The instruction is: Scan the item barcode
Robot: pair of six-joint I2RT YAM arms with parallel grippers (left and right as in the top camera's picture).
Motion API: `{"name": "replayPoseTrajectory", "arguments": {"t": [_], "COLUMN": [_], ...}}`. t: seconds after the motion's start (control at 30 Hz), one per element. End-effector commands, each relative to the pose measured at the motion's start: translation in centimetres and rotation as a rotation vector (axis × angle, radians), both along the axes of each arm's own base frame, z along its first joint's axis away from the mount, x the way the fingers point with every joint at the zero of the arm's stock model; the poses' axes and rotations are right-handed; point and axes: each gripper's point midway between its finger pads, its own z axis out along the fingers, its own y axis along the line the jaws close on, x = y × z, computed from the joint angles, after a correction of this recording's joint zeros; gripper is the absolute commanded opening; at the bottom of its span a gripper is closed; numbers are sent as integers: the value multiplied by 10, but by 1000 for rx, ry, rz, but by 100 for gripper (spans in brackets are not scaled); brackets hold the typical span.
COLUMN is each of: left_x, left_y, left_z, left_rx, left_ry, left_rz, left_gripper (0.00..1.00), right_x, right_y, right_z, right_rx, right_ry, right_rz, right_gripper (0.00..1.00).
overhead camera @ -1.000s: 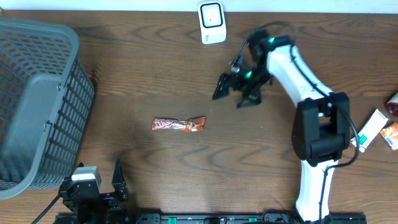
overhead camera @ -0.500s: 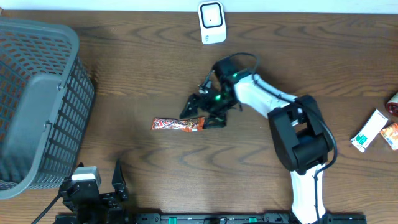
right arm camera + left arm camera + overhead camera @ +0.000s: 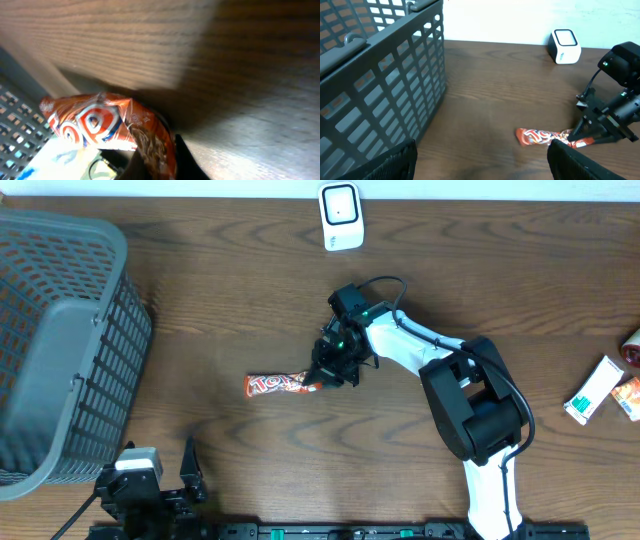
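Observation:
The item is a red-orange candy bar wrapper (image 3: 275, 385) lying in the middle of the wooden table, also visible in the left wrist view (image 3: 545, 136). My right gripper (image 3: 322, 377) is shut on its right end. In the right wrist view the wrapper (image 3: 100, 122) is pinched between the dark fingers (image 3: 187, 160), its crimped end running down between them. The white barcode scanner (image 3: 341, 217) stands at the table's far edge. My left gripper (image 3: 160, 472) rests open at the near left edge, well away from the bar, with nothing between its fingers (image 3: 395, 160).
A large grey slatted basket (image 3: 60, 350) fills the left side of the table. At the far right edge lie a white box (image 3: 592, 390), an orange packet (image 3: 628, 397) and a red item (image 3: 632, 345).
My right arm swung down and left from near the scanner to the bar's right end and shut on it. The bar shifted slightly. The left arm stayed still.

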Motion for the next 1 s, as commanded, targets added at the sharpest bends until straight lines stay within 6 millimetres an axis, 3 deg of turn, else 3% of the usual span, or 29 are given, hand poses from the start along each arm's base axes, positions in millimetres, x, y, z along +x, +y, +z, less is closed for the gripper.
{"name": "replayPoseTrajectory", "arguments": {"t": [0.0,0.1,0.2,0.43,0.53,0.63,0.9,0.97], "left_x": [-1,-1,-1,-1,-1,-1,-1,-1], "left_y": [-2,-2,-2,-2,-2,-2,-2,-2], "left_z": [1,1,1,1,1,1,1,1], "left_rx": [-1,-1,-1,-1,-1,-1,-1,-1], "left_ry": [-6,-6,-6,-6,-6,-6,-6,-6], "left_rz": [-9,-9,-9,-9,-9,-9,-9,-9], "left_gripper": [84,84,84,84,84,84,84,84], "right_x": [4,3,2,-6,-7,-10,-31,-26], "right_y": [-10,-9,-11,-28,-61,-110,-221,-237], "right_z": [-11,-2,21,103,122,130,147,155], "right_rx": [-97,-79,-67,-58,-221,-470,-1021,-1118], "right_ry": [-47,-57,-77,-245,-373,-447,-484,-516], "right_rz": [-11,-2,0,29,37,12,174,180], "right_gripper": [1,1,1,1,1,1,1,1]}}
